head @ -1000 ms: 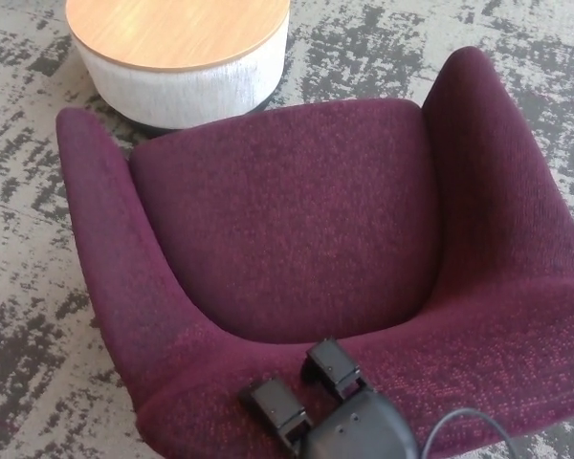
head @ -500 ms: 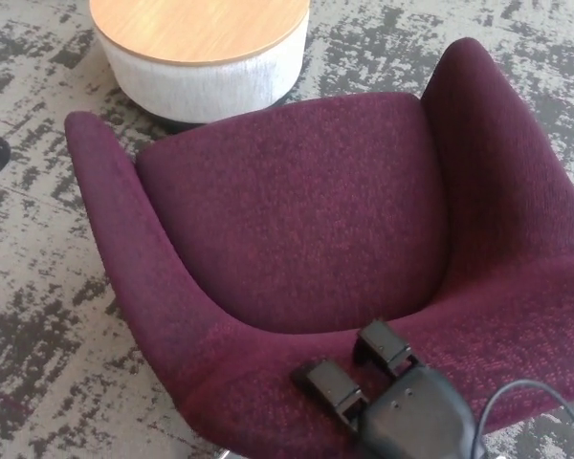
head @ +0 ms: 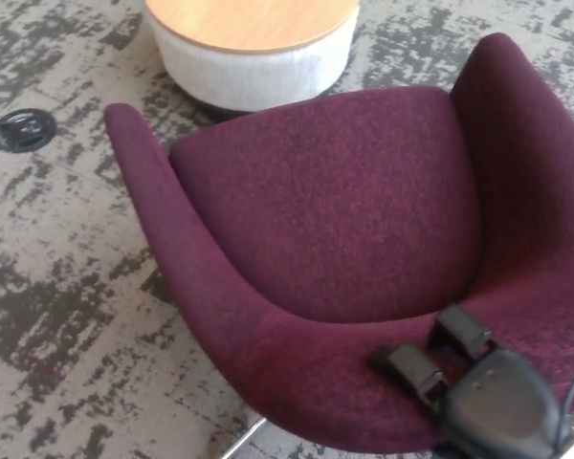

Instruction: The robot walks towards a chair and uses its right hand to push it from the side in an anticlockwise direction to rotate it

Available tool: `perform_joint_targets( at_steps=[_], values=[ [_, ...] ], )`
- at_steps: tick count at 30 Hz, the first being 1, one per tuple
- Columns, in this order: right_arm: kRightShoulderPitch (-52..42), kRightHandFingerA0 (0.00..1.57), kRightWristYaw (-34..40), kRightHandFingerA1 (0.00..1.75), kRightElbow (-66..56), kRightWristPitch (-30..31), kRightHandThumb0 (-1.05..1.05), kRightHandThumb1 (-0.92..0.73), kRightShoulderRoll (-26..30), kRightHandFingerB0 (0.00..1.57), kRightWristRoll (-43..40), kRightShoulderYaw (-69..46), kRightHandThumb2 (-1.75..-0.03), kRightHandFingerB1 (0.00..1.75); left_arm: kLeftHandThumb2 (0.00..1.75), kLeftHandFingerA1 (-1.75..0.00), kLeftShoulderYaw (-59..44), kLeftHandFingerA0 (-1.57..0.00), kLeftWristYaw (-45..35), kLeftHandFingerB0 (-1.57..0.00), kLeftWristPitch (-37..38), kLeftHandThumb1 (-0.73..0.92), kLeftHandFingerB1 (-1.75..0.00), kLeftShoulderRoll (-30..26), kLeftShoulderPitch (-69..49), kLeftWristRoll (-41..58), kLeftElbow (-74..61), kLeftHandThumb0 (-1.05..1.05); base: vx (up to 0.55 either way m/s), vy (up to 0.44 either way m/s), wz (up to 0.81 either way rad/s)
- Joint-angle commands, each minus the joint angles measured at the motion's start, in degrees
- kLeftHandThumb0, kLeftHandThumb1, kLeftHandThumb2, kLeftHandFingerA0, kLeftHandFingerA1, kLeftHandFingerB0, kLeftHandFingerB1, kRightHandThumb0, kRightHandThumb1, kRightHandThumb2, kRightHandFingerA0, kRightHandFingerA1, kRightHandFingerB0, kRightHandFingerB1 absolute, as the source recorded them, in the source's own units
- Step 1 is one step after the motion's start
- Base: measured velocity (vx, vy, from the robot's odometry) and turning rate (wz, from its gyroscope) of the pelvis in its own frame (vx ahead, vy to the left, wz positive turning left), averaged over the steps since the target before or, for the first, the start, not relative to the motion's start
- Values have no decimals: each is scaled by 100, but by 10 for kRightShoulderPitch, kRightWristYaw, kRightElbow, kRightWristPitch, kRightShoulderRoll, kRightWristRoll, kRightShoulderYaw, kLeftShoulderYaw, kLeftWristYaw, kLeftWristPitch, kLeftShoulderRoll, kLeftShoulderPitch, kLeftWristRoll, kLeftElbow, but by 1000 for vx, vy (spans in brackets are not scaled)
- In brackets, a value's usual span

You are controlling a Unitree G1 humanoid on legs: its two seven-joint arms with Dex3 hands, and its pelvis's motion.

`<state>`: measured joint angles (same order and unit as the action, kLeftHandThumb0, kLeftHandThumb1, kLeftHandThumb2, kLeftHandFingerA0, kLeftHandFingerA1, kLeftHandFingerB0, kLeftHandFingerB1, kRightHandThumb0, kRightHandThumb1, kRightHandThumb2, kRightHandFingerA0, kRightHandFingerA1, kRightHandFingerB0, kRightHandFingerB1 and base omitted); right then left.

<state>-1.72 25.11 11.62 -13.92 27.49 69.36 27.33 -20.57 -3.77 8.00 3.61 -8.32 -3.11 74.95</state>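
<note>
Chair [head: 344,201], plum upholstery: soft surface, likely heavy, swivels. Right hand [head: 459,368] fingers spread, resting on padded back rim; push there, sideways.

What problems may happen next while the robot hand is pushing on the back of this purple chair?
1. The right robot hand touches the curved top of the chair backrest only with its fingers, so it might slip off the fabric.
2. The round table stands very close to the seat front, so the chair could bump it while rotating.
3. The chair base, just visible at the bottom edge, may catch on the carpet.
</note>
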Motion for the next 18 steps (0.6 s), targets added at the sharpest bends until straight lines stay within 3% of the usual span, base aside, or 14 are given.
perform_joint_targets(
  at_steps=[1, 2, 5, 6, 7, 8, 10, 11, 13, 14, 18],
  values=[
    [39, 102, -5, 161, 57, 61, -21, -57, 82, 97, -48, -105, -75, 95, 62, -51, 0, -37, -52, -11, 117, 73, -30, 3, 99, 45, -62, -66, -111, -33, 82],
    [38, 102, 11, 161, 68, 47, -19, -56, 91, 97, -53, -111, -79, 92, 91, -59, -4, -33, -60, -6, 117, 57, -41, 4, 98, 51, -62, -67, -10, -33, 112],
    [36, 100, 22, 160, 75, 42, -19, -59, 99, 96, -50, -115, -74, 87, 91, -59, -8, -34, -59, -6, 116, 57, -42, 7, 96, 55, -63, -67, -99, -46, 44],
    [36, 100, 32, 156, 83, 46, -16, -55, 110, 100, -36, -114, -82, 88, 61, -50, -4, -39, -58, -12, 123, 72, -31, 6, 93, 50, -65, -65, -132, 92, -12],
    [37, 102, 46, 157, 93, 44, -14, -52, 111, 102, -35, -116, -84, 93, 90, -58, -4, -34, -58, -7, 123, 57, -41, 5, 91, 49, -65, -69, -175, 180, -13],
    [34, 101, 50, 164, 106, 36, -15, -54, 117, 101, -47, -125, -87, 101, 93, -57, 2, -33, -57, -7, 127, 59, -40, 3, 87, 41, -66, -71, -103, 232, -12],
    [33, 101, 49, 164, 110, 32, -15, -54, 118, 101, -51, -128, -87, 101, 93, -57, 4, -33, -57, -7, 130, 59, -40, 1, 84, 39, -67, -71, -128, 321, -21],
    [34, 102, 54, 161, 120, 28, -17, -58, 122, 98, -56, -133, -79, 87, 63, -48, 7, -40, -53, -13, 132, 74, -29, 0, 84, 36, -67, -71, -45, 414, -44],
    [35, 104, 63, 153, 138, 21, -14, -58, 130, 93, -65, -142, -87, 84, 62, -49, 4, -39, -51, -12, 130, 72, -30, 1, 85, 39, -65, -68, -38, 532, -47],
    [36, 101, 74, 155, 147, 18, -16, -55, 136, 101, -62, -143, -85, 86, 62, -48, -2, -39, -53, -12, 123, 73, -30, 4, 87, 47, -64, -68, -33, 581, -21],
    [39, 101, 88, 155, 157, 17, -16, -55, 140, 101, -57, -142, -85, 86, 62, -48, 2, -39, -48, -12, 126, 73, -30, 4, 85, 43, -65, -68, 68, 235, -2]
  ],
)
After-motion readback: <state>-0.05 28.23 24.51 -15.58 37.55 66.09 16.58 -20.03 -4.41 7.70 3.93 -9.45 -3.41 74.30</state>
